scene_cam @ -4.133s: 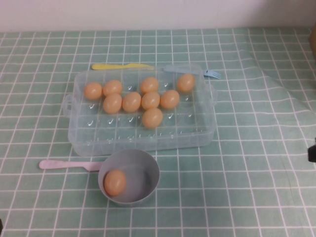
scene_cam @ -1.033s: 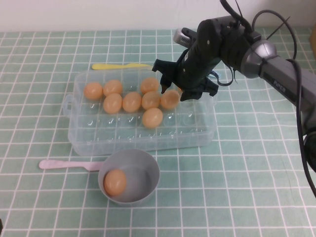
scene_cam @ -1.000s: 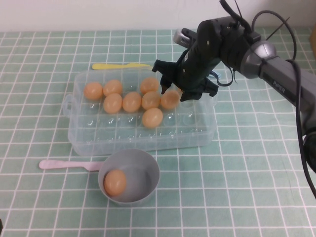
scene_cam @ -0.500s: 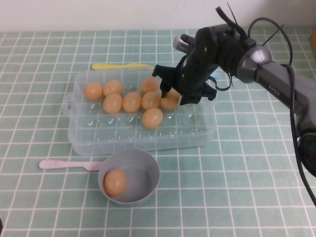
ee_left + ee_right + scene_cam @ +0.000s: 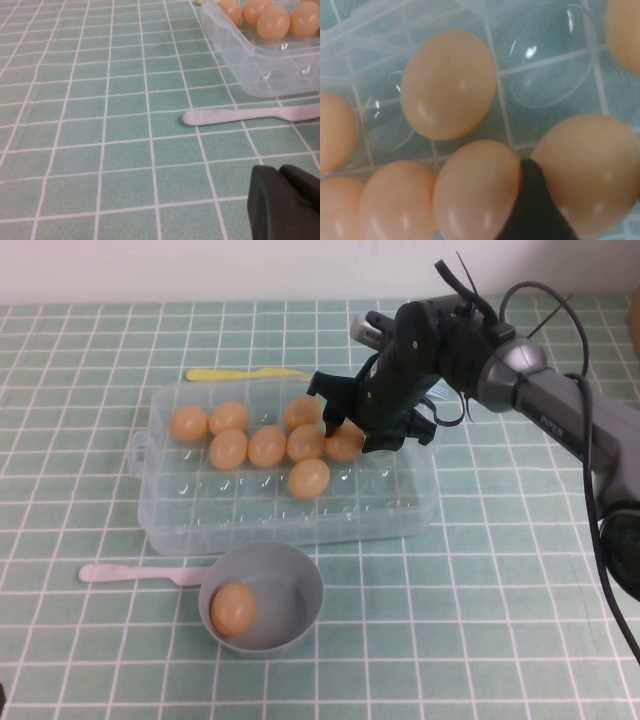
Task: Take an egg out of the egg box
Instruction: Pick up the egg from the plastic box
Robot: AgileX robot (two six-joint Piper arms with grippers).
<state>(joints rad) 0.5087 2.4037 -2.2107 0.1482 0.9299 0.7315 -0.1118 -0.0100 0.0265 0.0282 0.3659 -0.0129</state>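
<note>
The egg box (image 5: 290, 510) is a clear, glossy plastic rectangle with rounded corners, a small handle lug on each short side and a floor moulded into rows of shallow round dimples; it lies on a green cloth (image 5: 480, 580) checked with thin white lines, its long side running across the table. Smooth, matte orange-tan eggs cluster in its far half. The egg (image 5: 346, 443) at the right end of that cluster is an oval half covered by the right gripper (image 5: 352, 432), so which way its long axis runs cannot be told from above. The right gripper, black and angular, reaches down into the box from the far right, and in the right wrist view one dark finger (image 5: 532, 210) is wedged between the egg (image 5: 592, 170) and its neighbour, touching both; whether the jaws are closed on the egg cannot be told. Near the box's front wall stands a round grey bowl (image 5: 300, 580) holding one more egg, with a pale pink plastic knife (image 5: 140, 574) just left of it. The left gripper (image 5: 285, 205) hangs low over the cloth near the knife's handle, its grip unreadable.
</note>
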